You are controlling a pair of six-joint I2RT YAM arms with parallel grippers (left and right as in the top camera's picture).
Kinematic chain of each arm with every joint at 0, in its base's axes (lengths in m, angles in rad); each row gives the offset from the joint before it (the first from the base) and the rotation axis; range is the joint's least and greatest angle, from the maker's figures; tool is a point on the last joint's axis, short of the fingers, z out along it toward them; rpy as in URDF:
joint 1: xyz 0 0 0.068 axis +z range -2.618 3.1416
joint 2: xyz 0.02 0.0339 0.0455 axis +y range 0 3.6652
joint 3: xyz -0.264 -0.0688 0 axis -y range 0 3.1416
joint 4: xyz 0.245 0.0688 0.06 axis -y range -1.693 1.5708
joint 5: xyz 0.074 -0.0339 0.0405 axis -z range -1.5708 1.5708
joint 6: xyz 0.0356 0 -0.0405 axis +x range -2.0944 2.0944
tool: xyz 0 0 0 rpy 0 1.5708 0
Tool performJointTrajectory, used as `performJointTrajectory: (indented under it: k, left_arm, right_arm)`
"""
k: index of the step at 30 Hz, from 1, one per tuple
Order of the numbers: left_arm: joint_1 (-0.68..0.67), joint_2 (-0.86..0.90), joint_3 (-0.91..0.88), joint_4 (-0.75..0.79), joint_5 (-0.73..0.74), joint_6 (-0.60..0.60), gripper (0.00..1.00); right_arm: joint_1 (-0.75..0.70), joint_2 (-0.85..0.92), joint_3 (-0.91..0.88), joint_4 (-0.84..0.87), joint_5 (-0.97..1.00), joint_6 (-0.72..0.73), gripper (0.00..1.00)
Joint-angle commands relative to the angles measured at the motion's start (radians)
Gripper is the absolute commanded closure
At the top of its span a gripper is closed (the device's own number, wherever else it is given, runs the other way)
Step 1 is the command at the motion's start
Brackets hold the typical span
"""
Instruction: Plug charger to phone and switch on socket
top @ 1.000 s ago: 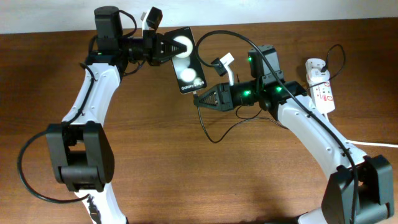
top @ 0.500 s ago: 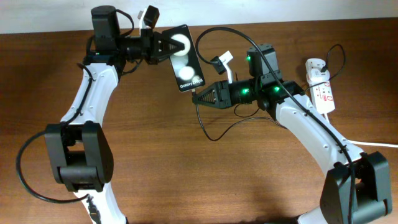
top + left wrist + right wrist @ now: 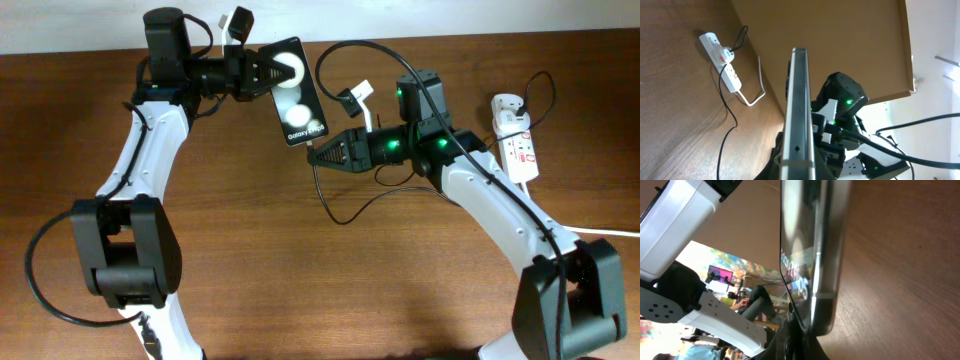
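My left gripper (image 3: 262, 74) is shut on the top end of the black phone (image 3: 296, 90) and holds it above the table, its "Galaxy" end toward my right arm. In the left wrist view the phone's silver edge (image 3: 798, 105) fills the centre. My right gripper (image 3: 322, 154) is shut on the connector tip of the thin black charger cable (image 3: 350, 212) and holds it right at the phone's lower end. The right wrist view shows the phone's end (image 3: 812, 265) just above the jaws; the tip itself is hidden. The white socket (image 3: 517, 143) lies at the far right.
The socket's thick white cord (image 3: 600, 231) runs off the right edge. The charger cable loops over the table between the arms and up behind the right arm. The socket also shows in the left wrist view (image 3: 722, 62). The table's back edge is close behind the left gripper.
The left gripper has held the phone almost still. The right gripper has barely moved, staying at the phone's lower end.
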Motion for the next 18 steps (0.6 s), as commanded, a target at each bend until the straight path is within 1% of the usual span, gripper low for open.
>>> performJointTrajectory:
  k: [1,7,18]
  left_arm:
    - [-0.014,-0.002,0.006,0.002,0.043,0.009,1.0]
    - [-0.015,-0.002,0.006,0.002,0.043,0.01,1.0]
    - [-0.025,-0.002,0.006,0.003,0.043,0.01,1.0]
  right_arm:
    - [-0.018,0.026,0.003,0.026,-0.058,0.008,0.96]
    - [-0.021,0.035,0.003,0.09,-0.06,0.037,0.96]
    - [-0.04,0.035,0.003,0.108,-0.052,0.038,0.96]
